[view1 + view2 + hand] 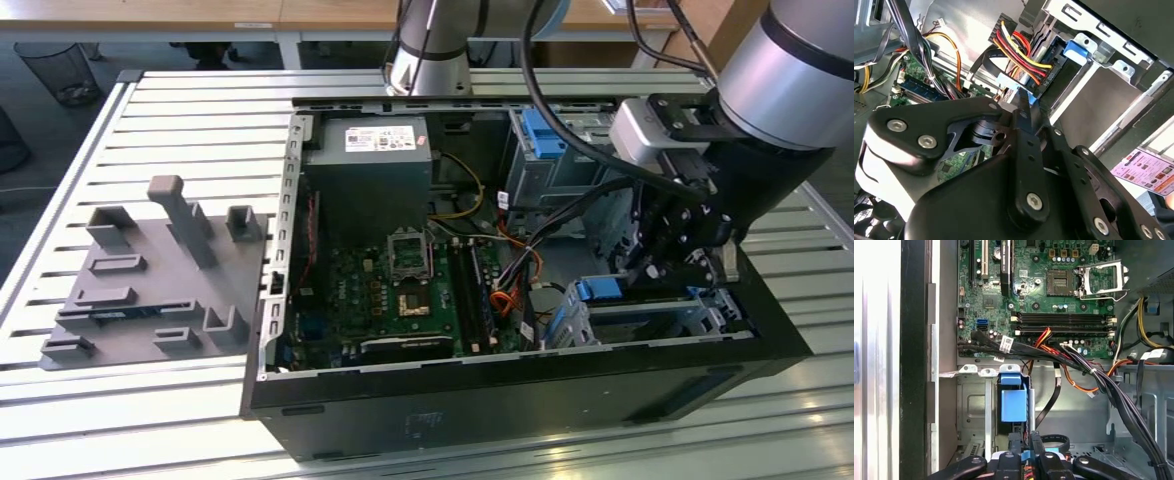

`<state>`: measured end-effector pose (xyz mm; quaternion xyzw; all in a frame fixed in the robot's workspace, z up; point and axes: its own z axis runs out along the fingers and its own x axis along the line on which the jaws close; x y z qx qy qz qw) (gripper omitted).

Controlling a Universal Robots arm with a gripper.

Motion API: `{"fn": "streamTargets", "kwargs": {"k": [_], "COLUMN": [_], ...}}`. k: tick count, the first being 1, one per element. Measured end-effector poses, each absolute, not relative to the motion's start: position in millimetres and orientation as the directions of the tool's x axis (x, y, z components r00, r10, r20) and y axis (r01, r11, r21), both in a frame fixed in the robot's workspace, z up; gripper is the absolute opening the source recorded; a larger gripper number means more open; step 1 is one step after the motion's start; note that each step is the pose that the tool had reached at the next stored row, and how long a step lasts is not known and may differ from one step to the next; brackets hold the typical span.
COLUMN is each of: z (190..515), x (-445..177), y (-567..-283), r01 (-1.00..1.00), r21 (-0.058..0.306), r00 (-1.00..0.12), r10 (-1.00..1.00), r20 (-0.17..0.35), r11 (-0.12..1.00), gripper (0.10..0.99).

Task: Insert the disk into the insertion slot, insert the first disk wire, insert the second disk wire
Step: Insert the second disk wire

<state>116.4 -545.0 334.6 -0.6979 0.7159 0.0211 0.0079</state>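
Below the motherboard (1039, 300), the disk (1014, 405) is seen in the first wrist view seated upright in the insertion slot (971, 410), its blue carrier showing between the silver cage walls. The hand (1024, 440) is lowered into the open computer case (534, 390) just over the disk's end, its fingers (1024, 112) drawn nearly together short of a connector on red, yellow and black wires (1019, 57). A thick black cable bundle (1114, 390) is draped across the cage beside the hand. A grey fixture block (147, 280) lies apart on the slatted table (200, 110).
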Motion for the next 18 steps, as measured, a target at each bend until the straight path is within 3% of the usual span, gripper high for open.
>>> {"fn": "streamTargets", "kwargs": {"k": [6,8,18], "z": [341.7,343.2,349.2], "x": [116.5,116.6,116.7], "y": [-545.0,-545.0,-545.0], "r01": [-0.999,-0.999,-0.999], "r21": [0.024,0.025,0.029], "r00": [-0.026,-0.026,-0.026], "r10": [-0.999,-0.999,-0.999], "r20": [-0.041,-0.041,-0.042], "r11": [0.025,0.025,0.025], "gripper": [0.208,0.106,0.106]}}
